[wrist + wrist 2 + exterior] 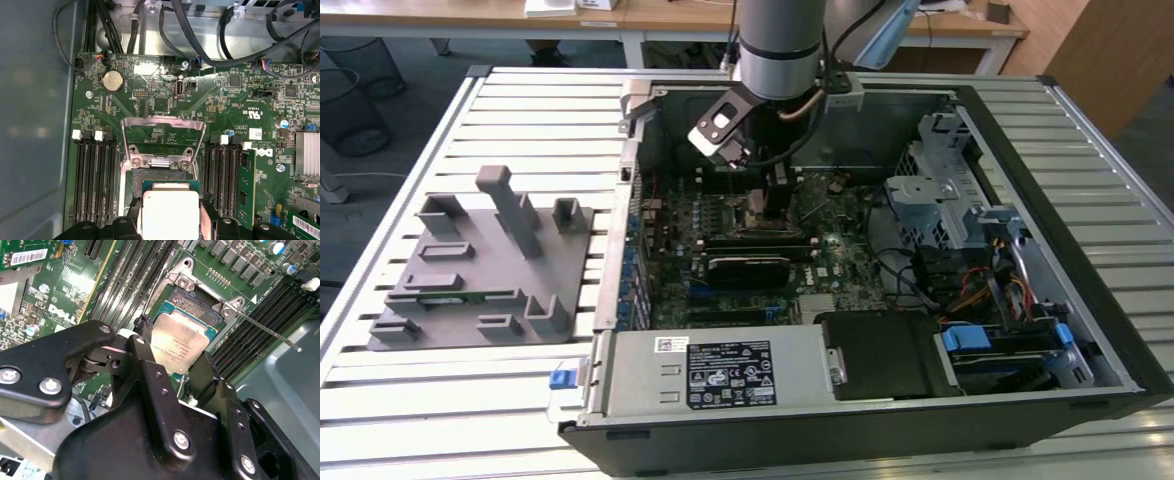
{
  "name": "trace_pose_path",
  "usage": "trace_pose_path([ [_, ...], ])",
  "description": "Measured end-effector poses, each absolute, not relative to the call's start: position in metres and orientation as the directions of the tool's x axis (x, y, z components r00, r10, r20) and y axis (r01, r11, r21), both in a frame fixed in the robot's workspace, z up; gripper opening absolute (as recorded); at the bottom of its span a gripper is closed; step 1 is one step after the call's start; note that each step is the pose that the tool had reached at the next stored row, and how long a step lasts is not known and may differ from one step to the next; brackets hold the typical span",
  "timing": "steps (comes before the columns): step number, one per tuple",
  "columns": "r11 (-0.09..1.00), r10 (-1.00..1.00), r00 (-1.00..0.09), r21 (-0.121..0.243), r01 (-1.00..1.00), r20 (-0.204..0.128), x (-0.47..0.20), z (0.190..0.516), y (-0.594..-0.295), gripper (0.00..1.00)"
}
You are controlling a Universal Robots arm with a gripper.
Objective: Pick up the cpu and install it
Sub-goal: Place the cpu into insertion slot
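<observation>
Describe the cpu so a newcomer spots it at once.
Inside the open computer case, look at the green motherboard, between the banks of long black memory slots. The cpu, held in the gripper at the socket, is the one flat silver square.

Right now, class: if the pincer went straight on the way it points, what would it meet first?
Probably the open socket, which lies straight beneath the cpu that the pincer grips. Whether the cpu already touches the socket is unclear.

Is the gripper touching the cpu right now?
Touching. In the first wrist view the gripper has a black finger against each of two opposite edges of the cpu, with no gap visible on either side.
</observation>
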State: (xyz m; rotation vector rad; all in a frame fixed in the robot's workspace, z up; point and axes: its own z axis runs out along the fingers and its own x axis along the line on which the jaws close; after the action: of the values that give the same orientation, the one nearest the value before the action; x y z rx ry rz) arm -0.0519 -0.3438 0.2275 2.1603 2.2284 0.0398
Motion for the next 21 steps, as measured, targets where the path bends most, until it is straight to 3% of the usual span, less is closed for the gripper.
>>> trace_pose_path([
  [21,0.017,1.0,-0.016,0.045,0.999,-0.009,-0.052,0.211,-0.342,0.54],
])
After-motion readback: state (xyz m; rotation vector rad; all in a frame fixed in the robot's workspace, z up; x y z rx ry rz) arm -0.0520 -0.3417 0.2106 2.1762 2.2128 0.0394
